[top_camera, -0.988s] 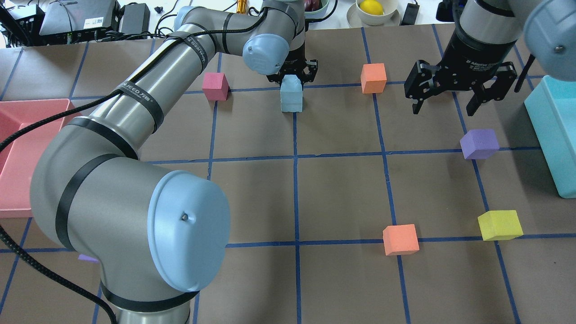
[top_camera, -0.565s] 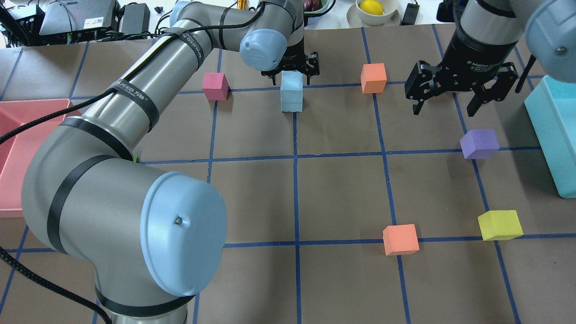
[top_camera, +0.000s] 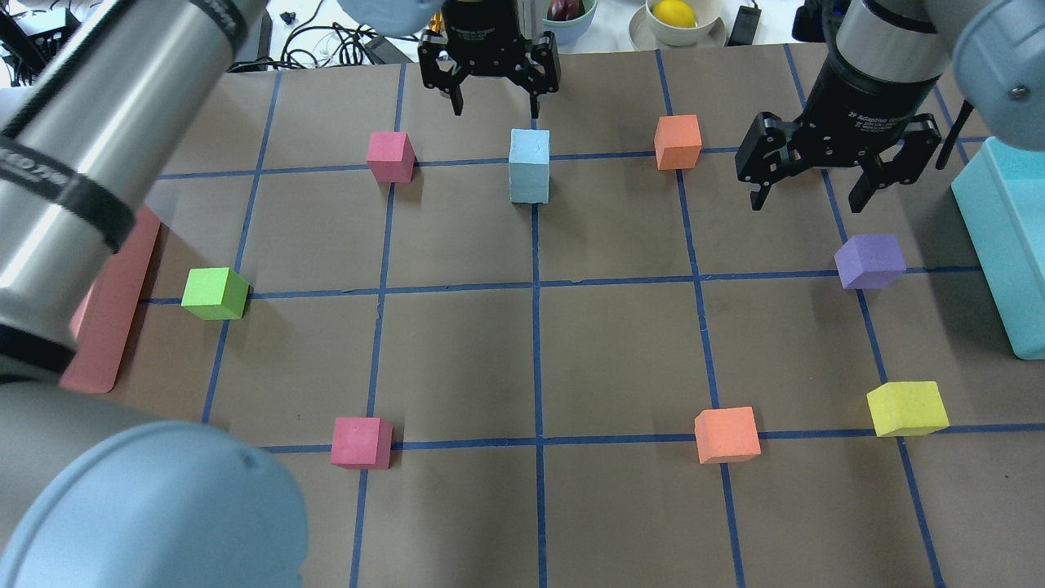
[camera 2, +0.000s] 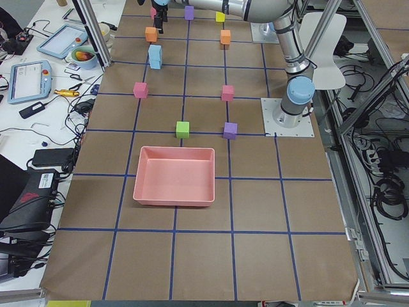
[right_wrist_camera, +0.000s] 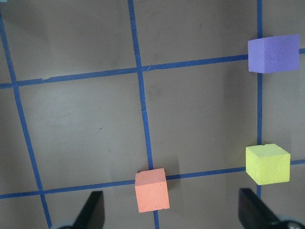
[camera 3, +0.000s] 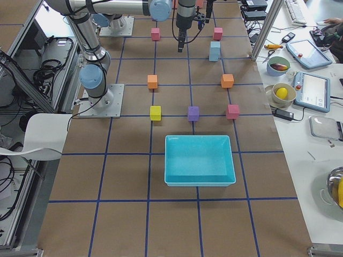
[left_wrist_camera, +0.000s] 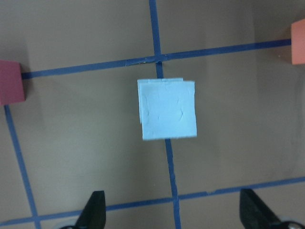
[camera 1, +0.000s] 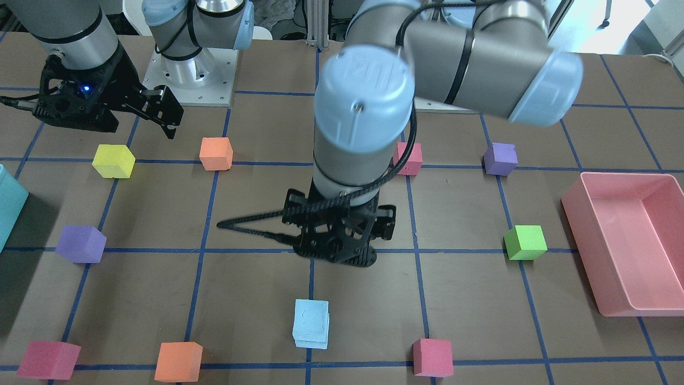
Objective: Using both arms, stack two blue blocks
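Observation:
The two blue blocks stand stacked, the upper block [top_camera: 529,151] on the lower block [top_camera: 529,189], at a grid crossing on the far side of the table. The stack also shows in the front view [camera 1: 311,320]. In the left wrist view the upper block [left_wrist_camera: 169,109] sits slightly offset, and a sliver of the lower block [left_wrist_camera: 139,95] shows at its left. My left gripper [top_camera: 495,102] is open and empty, raised just beyond the stack. My right gripper [top_camera: 807,196] is open and empty, hovering to the right near an orange cube [top_camera: 678,141].
Other cubes lie around: pink [top_camera: 390,156], green [top_camera: 215,292], pink [top_camera: 361,441], orange [top_camera: 727,434], yellow [top_camera: 906,407], purple [top_camera: 870,260]. A teal bin [top_camera: 1004,237] stands at the right edge and a pink bin [camera 1: 620,175] at the robot's left.
My left gripper opened off the upper blue block, then rose and drew back toward the far edge. The stack stays standing. My right gripper has hardly moved.

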Robot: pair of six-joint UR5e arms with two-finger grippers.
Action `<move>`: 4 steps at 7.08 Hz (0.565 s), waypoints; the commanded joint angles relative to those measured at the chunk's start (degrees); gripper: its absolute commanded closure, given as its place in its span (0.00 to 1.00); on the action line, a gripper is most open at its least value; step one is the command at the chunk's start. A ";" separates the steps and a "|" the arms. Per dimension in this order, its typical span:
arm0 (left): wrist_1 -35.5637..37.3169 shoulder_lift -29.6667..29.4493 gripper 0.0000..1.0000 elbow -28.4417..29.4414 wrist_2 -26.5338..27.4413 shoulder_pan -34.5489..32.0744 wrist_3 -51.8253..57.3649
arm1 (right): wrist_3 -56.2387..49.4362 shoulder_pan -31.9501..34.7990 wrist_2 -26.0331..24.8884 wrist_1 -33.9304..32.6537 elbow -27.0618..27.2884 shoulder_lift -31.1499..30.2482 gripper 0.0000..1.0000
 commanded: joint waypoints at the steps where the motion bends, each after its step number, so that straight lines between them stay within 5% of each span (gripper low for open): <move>1: -10.61 8.78 0.00 -2.31 0.37 0.93 -2.04 | -0.06 0.00 -0.04 -0.14 0.11 0.01 0.00; 4: -2.01 18.36 0.02 -21.42 0.28 0.84 -5.58 | -0.06 0.00 0.05 -0.14 0.20 0.09 0.00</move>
